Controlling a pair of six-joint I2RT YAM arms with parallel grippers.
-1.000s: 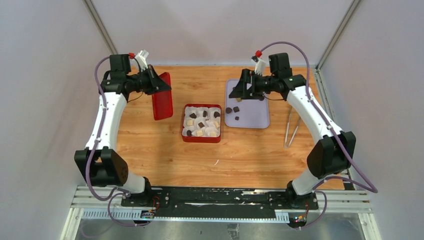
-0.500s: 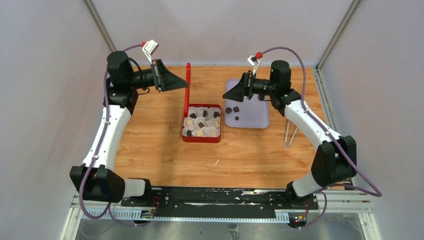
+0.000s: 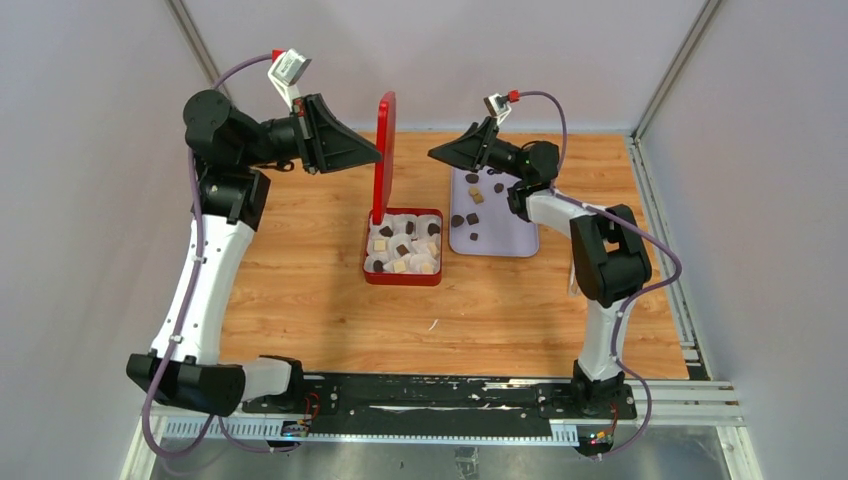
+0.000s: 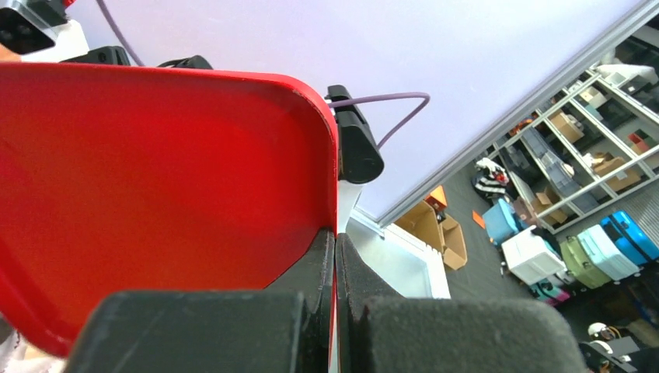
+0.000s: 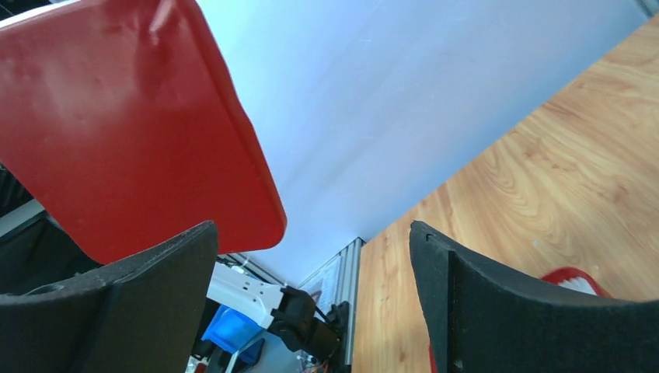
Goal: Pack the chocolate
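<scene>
The chocolate (image 3: pixel 402 250) lies as small dark and tan pieces in white paper cups inside the red box (image 3: pixel 400 281). Several loose pieces (image 3: pixel 457 220) sit on the lavender tray (image 3: pixel 510 240). My left gripper (image 3: pixel 377 158) (image 4: pixel 336 256) is shut on the edge of the red lid (image 3: pixel 383 150) (image 4: pixel 155 179), holding it upright above the box's back left corner. My right gripper (image 3: pixel 436 153) (image 5: pixel 311 256) hangs open above the tray's left side, facing the lid (image 5: pixel 132 132), with nothing between its fingers.
A small white scrap (image 3: pixel 432 324) lies on the wooden table in front of the box. The right arm's elbow (image 3: pixel 608 262) rises over the table's right side. Metal frame posts (image 3: pixel 672 70) and grey walls close in the back and sides.
The left arm has swung the lid from the table's left side to upright over the box. The right gripper has risen off the tray and turned toward the lid.
</scene>
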